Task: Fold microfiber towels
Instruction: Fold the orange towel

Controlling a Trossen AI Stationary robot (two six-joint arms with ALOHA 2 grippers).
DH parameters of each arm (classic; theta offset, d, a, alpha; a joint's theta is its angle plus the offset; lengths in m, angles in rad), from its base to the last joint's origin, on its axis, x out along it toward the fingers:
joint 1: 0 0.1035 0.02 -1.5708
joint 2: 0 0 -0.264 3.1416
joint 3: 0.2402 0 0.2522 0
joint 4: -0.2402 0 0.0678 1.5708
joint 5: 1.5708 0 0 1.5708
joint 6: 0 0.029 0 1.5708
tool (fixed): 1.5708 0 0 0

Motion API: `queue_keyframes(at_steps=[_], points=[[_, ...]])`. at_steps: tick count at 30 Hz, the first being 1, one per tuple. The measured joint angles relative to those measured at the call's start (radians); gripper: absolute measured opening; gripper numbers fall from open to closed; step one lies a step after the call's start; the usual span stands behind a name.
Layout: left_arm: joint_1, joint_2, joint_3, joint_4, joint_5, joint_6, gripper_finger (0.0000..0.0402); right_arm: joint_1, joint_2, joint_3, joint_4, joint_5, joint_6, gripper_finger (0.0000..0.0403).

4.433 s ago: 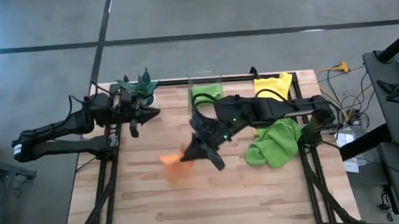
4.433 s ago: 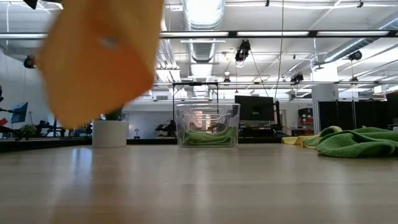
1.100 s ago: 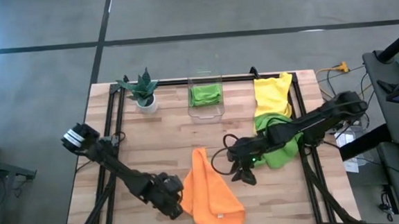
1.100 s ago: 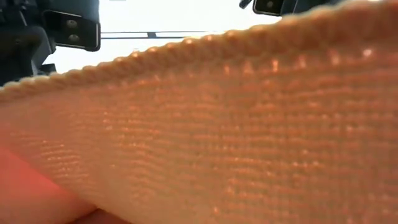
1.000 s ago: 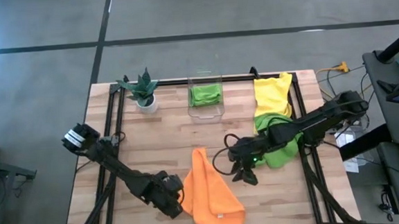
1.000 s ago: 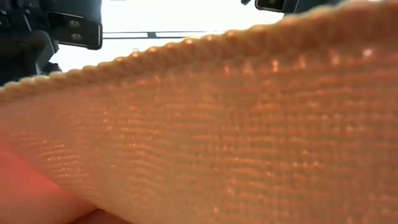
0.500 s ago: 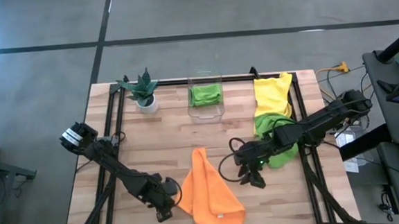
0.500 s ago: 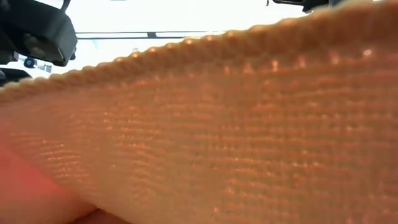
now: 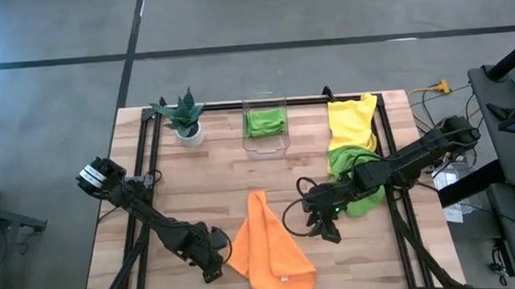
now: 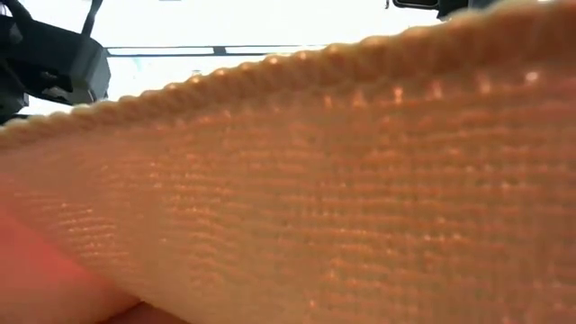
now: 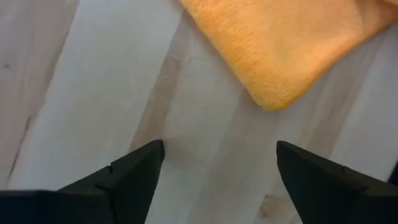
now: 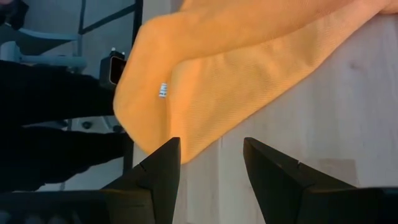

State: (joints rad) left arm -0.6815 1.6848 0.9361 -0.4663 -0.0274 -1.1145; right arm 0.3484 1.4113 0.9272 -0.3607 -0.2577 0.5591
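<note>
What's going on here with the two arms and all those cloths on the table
A two-armed robot is folding microfiber towels. The orange towel lies loosely doubled over near the front edge of the table. The left gripper sits just beside its left edge, open and holding nothing. The right gripper hovers off the towel's right side, also empty. A green towel and a yellow towel wait on the right, and another green one sits in the clear bin at the back.

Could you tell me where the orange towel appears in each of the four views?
High: orange towel, near table edge, between both arms.
Low: fills almost the whole picture.
Left wrist: one corner, beyond the open jaws.
Right wrist: folded edge with tag.
Shared landmark: the wooden table, in all but the low view.
</note>
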Motion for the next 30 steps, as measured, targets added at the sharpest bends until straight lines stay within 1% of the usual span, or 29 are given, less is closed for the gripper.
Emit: queue_keyframes(at_steps=[4,6,8,11,13,16,19,21,23,26,29,30], points=[[-0.001,0.001,-0.003,0.026,-0.039,0.018,0.0301,0.01,0.0,0.0,0.0,0.003,0.017,0.0171],[-0.003,0.003,-0.008,0.064,-0.069,0.088,0.0302,0.014,0.0,0.0,0.0,0.01,0.017,0.0171],[0.0,0.014,-0.005,0.154,-0.116,0.201,0.0302,0.02,0.0,0.0,-0.001,0.025,0.018,0.0171],[0.004,0.037,-0.004,0.161,-0.174,0.299,0.0302,0.021,0.0,0.0,-0.002,0.026,0.02,0.0171],[0.004,0.061,0.005,0.162,-0.205,0.314,0.0302,0.021,0.0,0.0,-0.003,0.026,0.029,0.0171],[0.008,0.09,0.016,0.157,-0.207,0.318,0.0298,0.03,0.0,0.0,-0.003,0.026,0.048,0.0171],[0.008,0.108,0.022,0.152,-0.208,0.32,0.0281,0.046,0.0,0.0,-0.007,0.025,0.063,0.0171],[0.01,0.108,0.032,0.134,-0.207,0.321,0.0257,0.058,0.0,0.0,-0.008,0.026,0.066,0.0171],[0.013,0.107,0.047,0.097,-0.204,0.341,0.0219,0.065,0.0,0.0,-0.011,0.027,0.063,0.0171],[0.023,0.099,0.062,0.049,-0.193,0.415,0.0135,0.067,0.0,0.0,-0.011,0.053,0.053,0.0171],[0.043,0.079,0.076,-0.01,-0.169,0.467,0.0034,0.065,0.0,0.0,-0.011,0.078,0.046,0.0171],[0.056,0.067,0.078,-0.048,-0.163,0.466,0.0018,0.064,0.0,0.0,-0.01,0.088,0.045,0.0171]])
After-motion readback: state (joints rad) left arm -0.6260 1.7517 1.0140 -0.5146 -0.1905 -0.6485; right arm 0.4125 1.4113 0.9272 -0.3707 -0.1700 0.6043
